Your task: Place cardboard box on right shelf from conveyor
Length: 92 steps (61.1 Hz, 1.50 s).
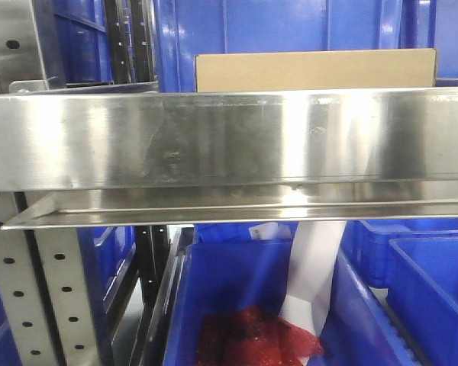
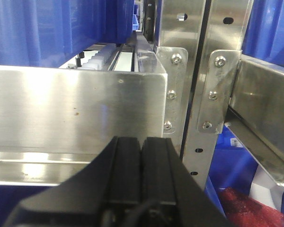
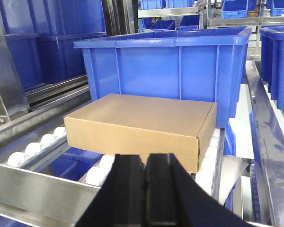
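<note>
Both claws closed and empty, right claw [image 3: 146, 165] before cardboard box [image 3: 137, 125], lip-hidden frontally

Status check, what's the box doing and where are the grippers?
Both grippers, left and right, shut, empty. Box resting on shelf rollers, against blue bin. Nothing blocking.

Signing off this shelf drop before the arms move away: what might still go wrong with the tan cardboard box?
The tan cardboard box sits on white rollers, so it may roll. It lies near the blue plastic bin; a nudge may jam them. The right gripper, closed and close behind the steel front lip, might clip it.
</note>
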### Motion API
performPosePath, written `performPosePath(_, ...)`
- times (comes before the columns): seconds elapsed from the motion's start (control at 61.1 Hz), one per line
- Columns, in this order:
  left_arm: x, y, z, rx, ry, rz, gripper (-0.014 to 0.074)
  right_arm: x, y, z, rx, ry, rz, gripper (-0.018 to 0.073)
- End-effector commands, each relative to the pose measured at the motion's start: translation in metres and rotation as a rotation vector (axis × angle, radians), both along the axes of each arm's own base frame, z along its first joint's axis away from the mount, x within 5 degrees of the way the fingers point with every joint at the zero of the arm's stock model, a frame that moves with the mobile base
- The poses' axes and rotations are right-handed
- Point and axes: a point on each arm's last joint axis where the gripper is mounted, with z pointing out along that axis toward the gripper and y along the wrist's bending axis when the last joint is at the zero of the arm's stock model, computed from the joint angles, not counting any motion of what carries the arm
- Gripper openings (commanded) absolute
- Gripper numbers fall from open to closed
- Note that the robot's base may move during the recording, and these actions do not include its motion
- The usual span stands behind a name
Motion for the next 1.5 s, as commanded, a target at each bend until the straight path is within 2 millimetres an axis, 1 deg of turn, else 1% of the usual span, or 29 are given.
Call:
performPosePath(0.0,-0.001,0.001,0.006,-0.01,-0.092,0.009,-0.0116,-0.001,0.0,0.016,0.026,-0.103,0.008,0.0066)
performPosePath(0.376,-0.001,0.001,0.006,-0.01,-0.092,0.009,-0.0116,-0.002,-0.001,0.016,0.04,-0.1,0.003,0.0066)
performPosePath(0.523,-0.001,0.001,0.006,-0.01,-0.092,0.009,-0.0116,0.001,-0.009,0.012,-0.03,-0.111,-0.097,0.0066)
performPosePath(0.589,-0.001,0.001,0.006,-0.01,-0.092,0.009,-0.0116,0.0,-0.014,0.005,-0.031,-0.102,-0.157,0.0066)
performPosePath(0.671,-0.001,0.001,0.006,-0.01,-0.092,0.009,-0.0116,-0.003,-0.022,-0.009,-0.015,-0.095,-0.24,0.0066)
performPosePath(0.818,-0.001,0.001,0.006,-0.01,-0.092,0.009,-0.0116,-0.015,-0.031,-0.041,-0.012,-0.124,-0.347,0.0066)
performPosePath(0.998,-0.001,0.001,0.006,-0.01,-0.092,0.009,-0.0116,-0.027,-0.035,-0.081,-0.008,-0.172,-0.415,0.0066)
performPosePath(1.047,-0.001,0.001,0.006,-0.01,-0.092,0.009,-0.0116,-0.029,-0.035,-0.095,-0.003,-0.203,-0.423,0.0066)
performPosePath(1.112,-0.001,0.001,0.006,-0.01,-0.092,0.009,-0.0116,-0.03,-0.036,-0.106,0.001,-0.227,-0.428,0.0066)
performPosePath(1.161,-0.001,0.001,0.006,-0.01,-0.092,0.009,-0.0116,-0.028,-0.035,-0.109,-0.006,-0.186,-0.425,0.0066)
performPosePath(1.488,-0.001,0.001,0.006,-0.01,-0.092,0.009,-0.0116,-0.028,-0.035,-0.11,-0.007,-0.178,-0.425,0.0066)
